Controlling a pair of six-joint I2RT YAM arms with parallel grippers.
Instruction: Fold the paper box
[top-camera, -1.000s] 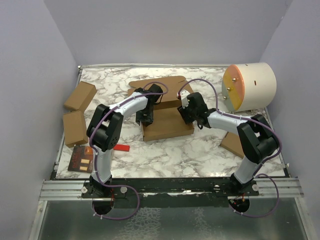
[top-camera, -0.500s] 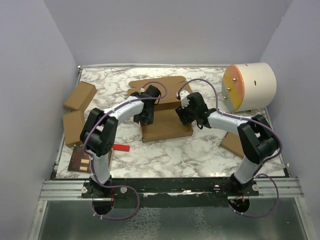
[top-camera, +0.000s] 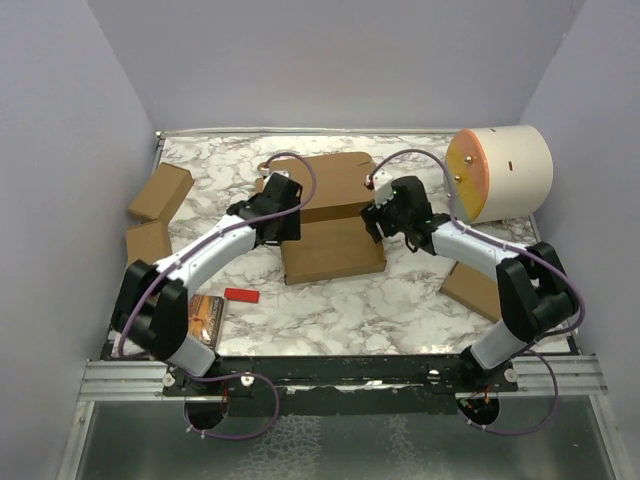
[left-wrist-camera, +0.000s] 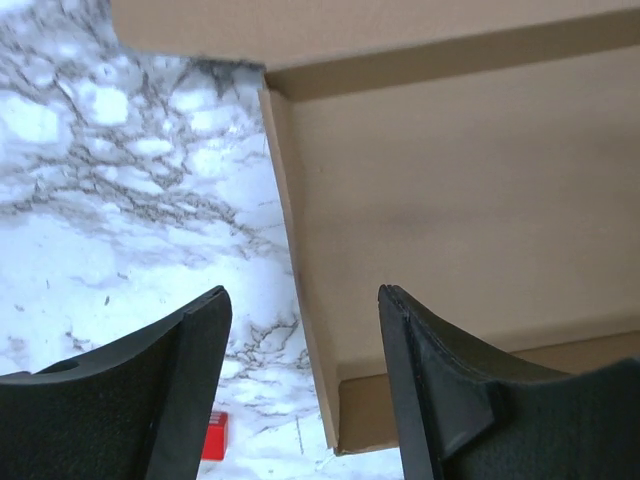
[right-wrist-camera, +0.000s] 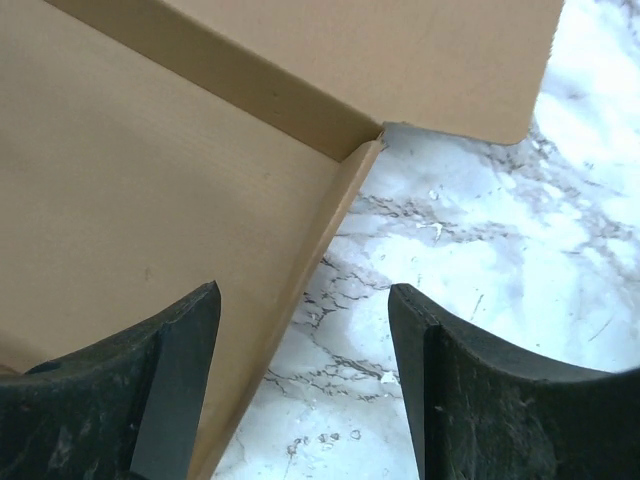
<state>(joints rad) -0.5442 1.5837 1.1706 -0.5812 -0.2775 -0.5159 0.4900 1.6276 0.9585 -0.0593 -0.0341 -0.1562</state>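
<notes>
On the marble table (top-camera: 400, 300), the paper box (top-camera: 335, 250) is lying at the centre, its lid leaning back on the far side. The left gripper (left-wrist-camera: 300, 295) is hovering over the box's left wall and the right gripper (right-wrist-camera: 300, 290) over its right wall, both gaping wide and gripping nothing.
</notes>
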